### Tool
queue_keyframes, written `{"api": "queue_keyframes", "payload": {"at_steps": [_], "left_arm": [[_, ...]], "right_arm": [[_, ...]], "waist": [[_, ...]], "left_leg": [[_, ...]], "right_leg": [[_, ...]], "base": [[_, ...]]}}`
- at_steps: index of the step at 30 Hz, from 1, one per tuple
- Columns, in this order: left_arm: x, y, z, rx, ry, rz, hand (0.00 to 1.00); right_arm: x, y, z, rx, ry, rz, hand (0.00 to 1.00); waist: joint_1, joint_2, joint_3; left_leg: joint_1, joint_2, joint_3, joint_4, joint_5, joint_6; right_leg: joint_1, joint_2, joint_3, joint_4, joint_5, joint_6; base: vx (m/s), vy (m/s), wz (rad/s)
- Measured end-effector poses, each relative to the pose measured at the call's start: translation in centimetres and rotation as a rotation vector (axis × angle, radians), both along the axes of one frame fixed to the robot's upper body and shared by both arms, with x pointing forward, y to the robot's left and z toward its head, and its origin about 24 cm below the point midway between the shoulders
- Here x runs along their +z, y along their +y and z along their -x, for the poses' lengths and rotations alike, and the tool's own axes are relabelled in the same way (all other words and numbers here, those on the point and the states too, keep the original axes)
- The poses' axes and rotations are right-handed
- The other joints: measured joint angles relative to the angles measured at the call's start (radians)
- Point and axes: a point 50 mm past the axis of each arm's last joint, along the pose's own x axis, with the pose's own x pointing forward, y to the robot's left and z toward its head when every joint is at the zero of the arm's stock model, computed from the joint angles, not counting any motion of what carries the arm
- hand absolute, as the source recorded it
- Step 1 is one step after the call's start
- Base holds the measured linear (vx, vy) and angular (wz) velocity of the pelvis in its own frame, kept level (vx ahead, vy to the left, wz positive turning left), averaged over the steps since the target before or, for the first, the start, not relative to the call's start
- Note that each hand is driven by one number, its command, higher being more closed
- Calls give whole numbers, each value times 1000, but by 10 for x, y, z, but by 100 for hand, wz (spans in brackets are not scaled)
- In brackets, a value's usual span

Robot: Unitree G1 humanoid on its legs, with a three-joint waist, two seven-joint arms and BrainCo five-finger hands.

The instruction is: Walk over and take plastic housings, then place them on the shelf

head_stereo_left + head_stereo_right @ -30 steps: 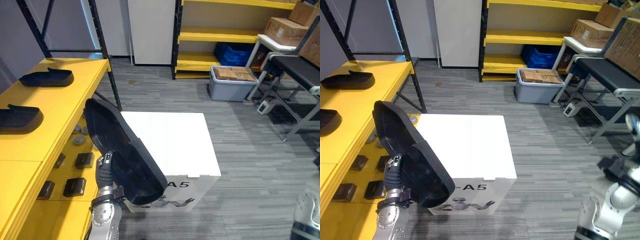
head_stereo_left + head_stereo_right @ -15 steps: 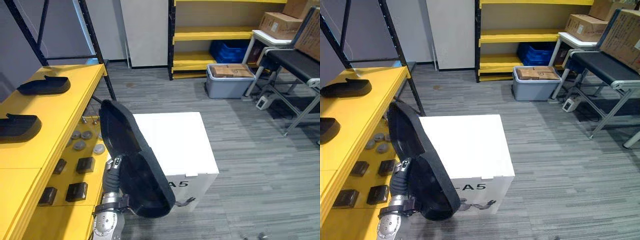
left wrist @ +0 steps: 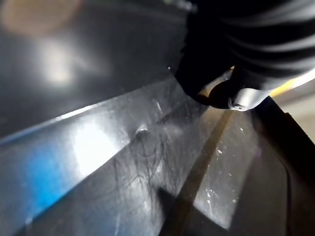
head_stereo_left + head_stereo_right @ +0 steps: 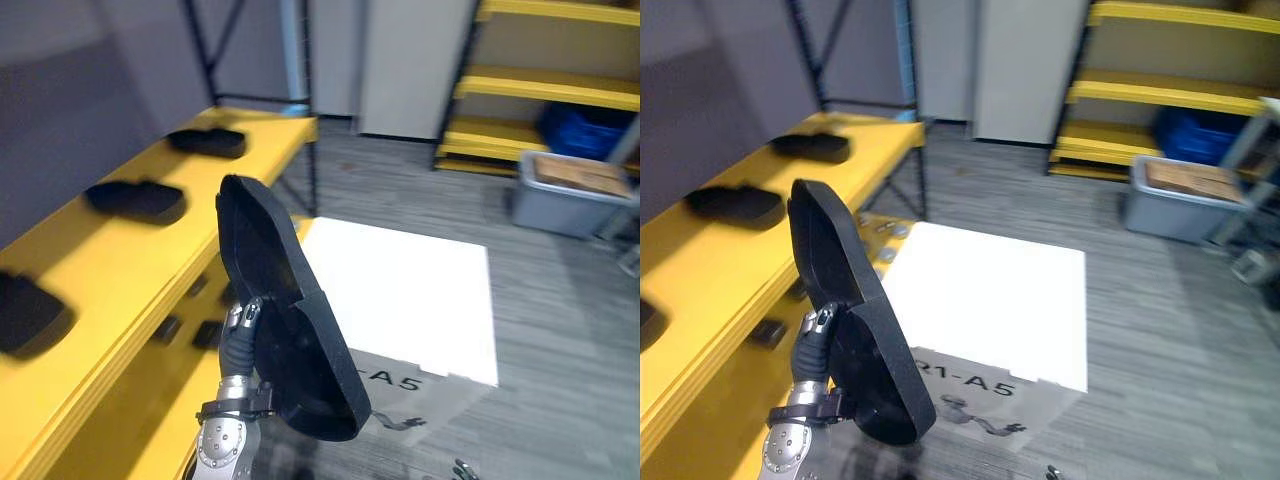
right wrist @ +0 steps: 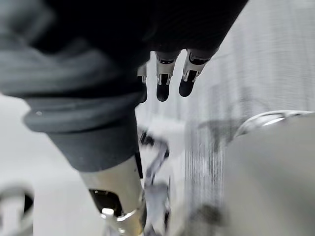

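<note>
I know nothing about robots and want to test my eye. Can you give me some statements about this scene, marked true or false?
1. The left hand grips a large black housing, held upright. True.
2. The yellow shelf has nothing on it. False: other housings lie flat on it.
3. The right hand carries a housing too. False: its fingers hang straight and hold nothing.
4. A white box stands on the floor beside the shelf. True.
</note>
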Motion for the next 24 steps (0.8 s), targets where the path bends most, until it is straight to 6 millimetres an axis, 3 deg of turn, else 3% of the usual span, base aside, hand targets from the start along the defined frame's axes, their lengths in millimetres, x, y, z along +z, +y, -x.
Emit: {"api": "queue_keyframes", "payload": {"at_steps": [1, 2, 4, 6, 8, 11, 13, 14, 15, 16, 17, 19, 21, 24], "left_arm": [[1, 0, -1, 3, -5, 1, 100], [2, 0, -1, -2, -9, -3, 100], [2, -2, -2, -12, -11, 0, 100], [3, -3, -2, -16, -15, 0, 100], [7, -7, -6, -34, -35, 1, 100], [9, -6, -8, -33, -45, -3, 100], [10, -7, -10, -40, -54, -2, 100], [12, -8, -10, -45, -59, -1, 100], [12, -10, -11, -53, -63, -3, 100], [14, -12, -12, -62, -69, -5, 100], [15, -18, -15, -85, -77, -2, 100], [16, -26, -19, -119, -83, -1, 100], [20, -38, -23, -168, -102, -5, 100], [25, -53, -26, -229, -130, -5, 100]], "right_arm": [[3, -2, -11, 9, -24, 8, 0], [4, -2, -14, 9, -35, 12, 0], [5, -8, -18, 14, -35, 32, 0], [6, -10, -20, 12, -40, 42, 0], [6, -11, -21, 9, -38, 51, 0], [7, -1, -32, 62, -49, 47, 0], [9, 1, -40, 95, -63, 60, 0], [10, 3, -45, 121, -67, 65, 0], [10, 6, -47, 139, -65, 68, 0], [10, 6, -48, 143, -65, 68, 0], [9, 9, -47, 165, -61, 71, 0], [9, 14, -47, 192, -56, 66, 0], [8, 17, -42, 199, -54, 60, 0], [8, 28, -39, 182, -71, 30, 0]], "waist": [[13, 6, 18], [11, 1, 34], [1, -2, 39], [-10, 1, 36], [-8, 7, 31], [-6, -2, 33], [-2, 1, 31], [-4, 4, 30], [-8, 8, 31], [-11, 11, 33], [-21, 23, 38], [-36, 29, 41], [-47, 22, 37], [-70, 27, 39]], "left_leg": [[-29, 19, 109, 25, -47, 45], [-40, 36, 188, 43, -70, 57], [-123, 137, 528, 152, -96, 91], [-140, 188, 717, 188, -98, 93], [-158, 168, 767, 196, -88, 109], [-169, 100, 731, 225, -132, 151], [-153, 62, 709, 238, -167, 165], [-121, 38, 686, 228, -185, 176], [-82, 24, 652, 208, -200, 179], [-66, 22, 630, 199, -206, 173], [-27, 20, 585, 166, -201, 167], [26, 4, 527, 122, -193, 156], [62, -37, 457, 112, -187, 163], [80, -66, 352, 128, -191, 158]], "right_leg": [[21, 1, -59, -7, 1, 1], [39, -3, -98, -12, 2, 1], [67, -10, -239, -29, 4, 5], [90, -16, -324, -45, 13, 22], [115, -32, -391, -58, 34, 56], [135, -84, -398, -37, 60, 48], [133, -157, -391, 84, 69, 35], [115, -224, -349, 230, 106, -20], [76, -268, -267, 370, 160, -119], [39, -266, -190, 440, 137, -125], [-60, -198, 5, 545, 78, -89], [-166, -99, 191, 567, 10, -58], [-277, -40, 318, 479, -41, -44], [-334, 66, 519, 322, -53, -31]], "base": [[-94, -15, 112], [-102, -42, 158], [-41, -30, 169], [87, 47, 135], [249, 103, 118], [317, 194, 76], [229, 224, 48], [236, 254, 56], [224, 239, 61], [243, 215, 78], [191, 133, 86], [177, 85, 99], [222, 45, 112], [172, -52, 125]]}}
